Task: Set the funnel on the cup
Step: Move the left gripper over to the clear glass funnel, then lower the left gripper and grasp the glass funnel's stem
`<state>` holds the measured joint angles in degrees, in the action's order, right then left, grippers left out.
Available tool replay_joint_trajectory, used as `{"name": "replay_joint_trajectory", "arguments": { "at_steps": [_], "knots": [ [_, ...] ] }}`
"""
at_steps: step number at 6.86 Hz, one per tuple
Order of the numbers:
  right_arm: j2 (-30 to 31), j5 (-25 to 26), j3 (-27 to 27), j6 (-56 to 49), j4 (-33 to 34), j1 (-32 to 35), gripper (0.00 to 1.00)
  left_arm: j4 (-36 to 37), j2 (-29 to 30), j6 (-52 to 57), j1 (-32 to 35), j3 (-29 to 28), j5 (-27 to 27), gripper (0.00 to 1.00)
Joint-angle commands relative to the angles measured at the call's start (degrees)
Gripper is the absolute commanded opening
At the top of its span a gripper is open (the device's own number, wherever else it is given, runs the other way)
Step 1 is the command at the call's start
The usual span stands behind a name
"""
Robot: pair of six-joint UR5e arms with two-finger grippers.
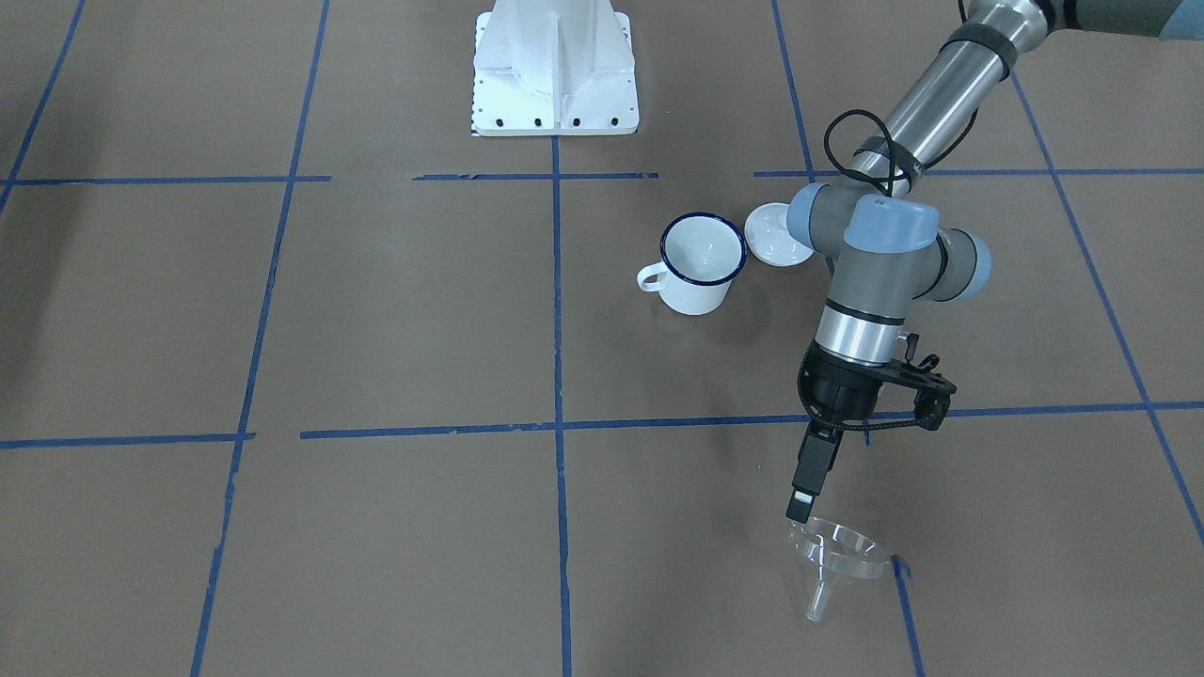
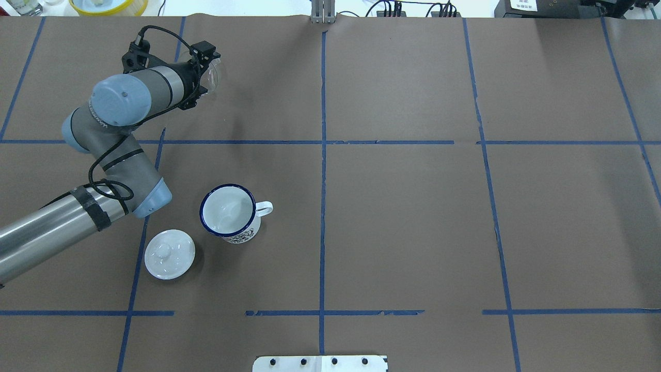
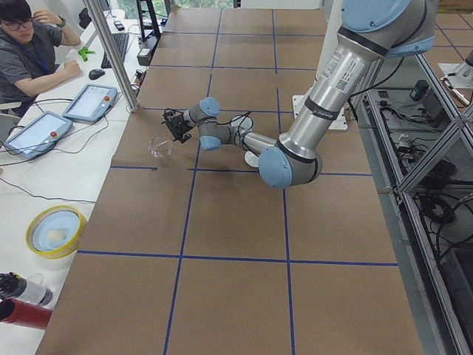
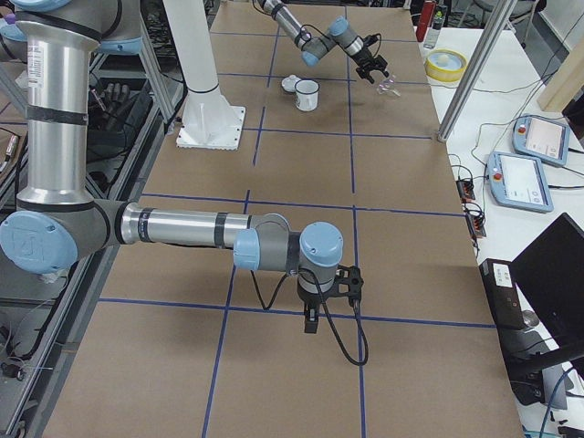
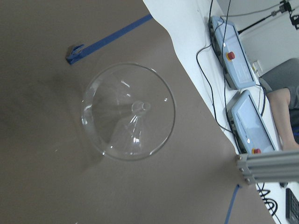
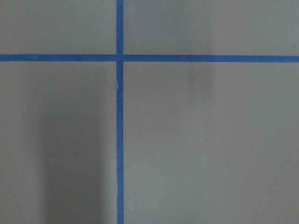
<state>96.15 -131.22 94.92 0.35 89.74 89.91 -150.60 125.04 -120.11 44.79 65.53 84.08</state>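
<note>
Front-facing camera: my left claw (image 1: 799, 512) sits at the rim of the funnel (image 1: 840, 555), well apart from the cup (image 1: 701, 263); clamped or not, I cannot tell. Pickup step, I judge; next, carry it spout-down over the cup.

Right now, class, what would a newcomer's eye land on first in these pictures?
The left tool open at the rim of a clear funnel, spout down, near the operators' edge of the table. Closer in stands a white enamel mug with a dark blue rim, and a white knobbed lid just beside it.
</note>
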Motion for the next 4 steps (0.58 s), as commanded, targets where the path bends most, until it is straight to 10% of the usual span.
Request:
{"name": "replay_joint_trajectory", "arguments": {
  "at_steps": [1, 4],
  "knots": [
    [0.0, 0.0, 0.0, 0.0, 0.0, 0.0, 1.0, -2.9, 2.7, -0.7, 2.0, -6.5, 0.0, 0.97],
    [0.0, 0.0, 0.0, 0.0, 0.0, 0.0, 1.0, -3.0, 2.7, -1.0, 3.8, -6.7, 0.1, 0.57]
  ]
}}
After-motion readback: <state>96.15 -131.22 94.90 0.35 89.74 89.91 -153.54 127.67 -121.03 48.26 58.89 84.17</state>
